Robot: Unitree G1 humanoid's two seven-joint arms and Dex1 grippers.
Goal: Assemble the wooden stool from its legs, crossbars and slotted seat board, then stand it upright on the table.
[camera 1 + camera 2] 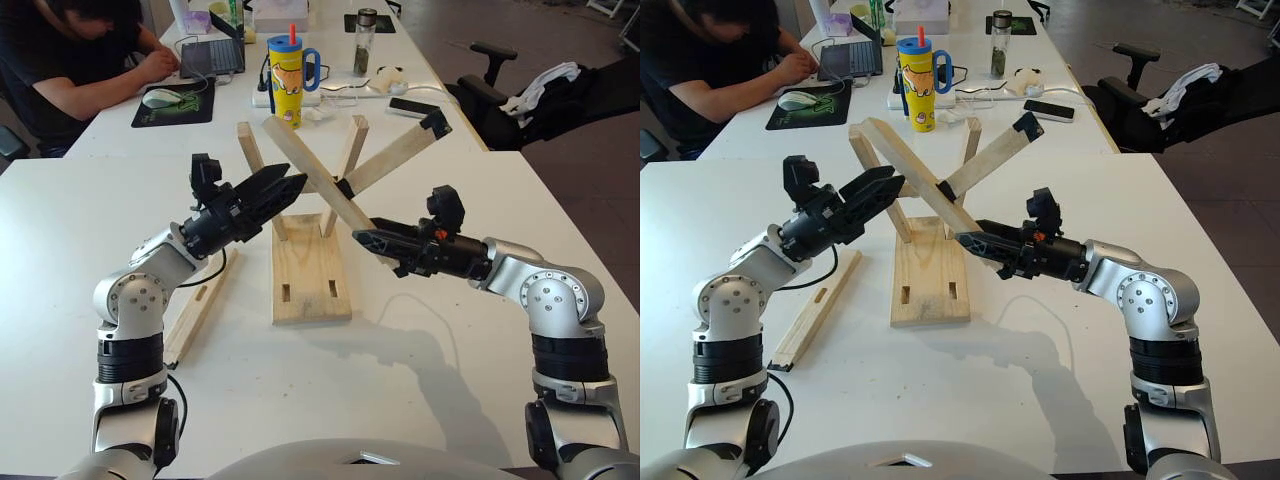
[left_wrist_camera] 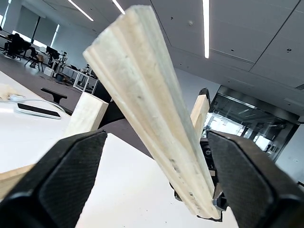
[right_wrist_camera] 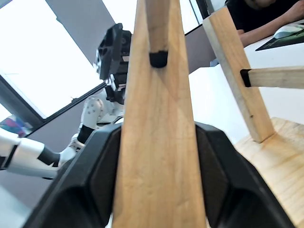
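Clenches the right gripper (image 1: 367, 240) on the low end of a wooden leg (image 1: 297, 150) slanting toward 11 o'clock above the flat seat board (image 1: 310, 290) at 12 o'clock, with the left gripper (image 1: 290, 187) parted just short of it; seems light, stiff, dry, best pinched across flat faces.

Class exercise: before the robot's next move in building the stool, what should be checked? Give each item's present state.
1. Right end effector grips the raised leg: ok, it is shut on the lower end.
2. Left end effector grips that leg: not ok, the fingers are open with gaps showing.
3. Seat board lies flat on the table: ok.
4. Near slots are free: ok.
5. Back legs are fully seated in the board: cannot tell.
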